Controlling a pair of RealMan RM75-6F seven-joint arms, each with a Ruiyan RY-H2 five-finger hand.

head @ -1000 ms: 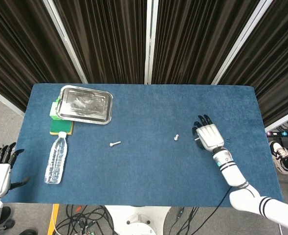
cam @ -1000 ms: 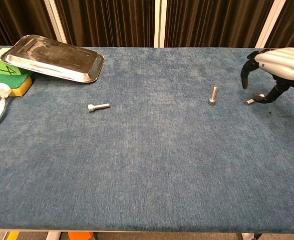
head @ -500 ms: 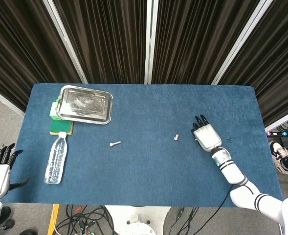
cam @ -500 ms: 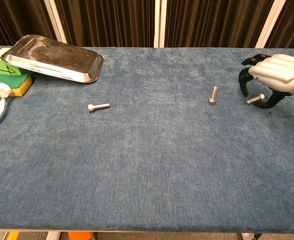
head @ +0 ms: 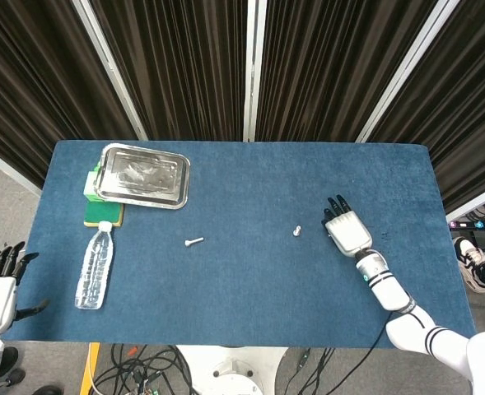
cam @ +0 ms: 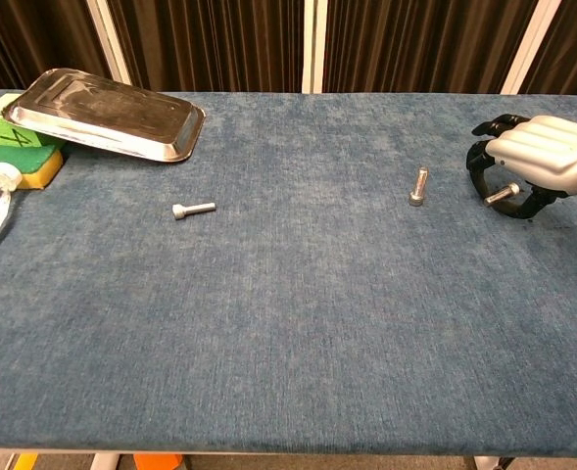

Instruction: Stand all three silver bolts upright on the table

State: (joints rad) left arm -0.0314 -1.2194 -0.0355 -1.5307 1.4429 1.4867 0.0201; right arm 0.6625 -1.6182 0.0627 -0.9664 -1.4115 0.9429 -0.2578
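Two loose bolts (cam: 194, 209) (cam: 419, 186), tray (cam: 102, 116), bottle (head: 94, 266), sponge (cam: 19, 165)

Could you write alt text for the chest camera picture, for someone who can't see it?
At the right edge of a blue table, the right hand curls over a silver bolt. A second bolt stands on its head just left of it, and a third lies flat further left. A metal tray rests tilted on sponges at far left.

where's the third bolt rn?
Chest view, far right: third bolt sits under the right hand, within its curled fingers, right of the middle bolt.
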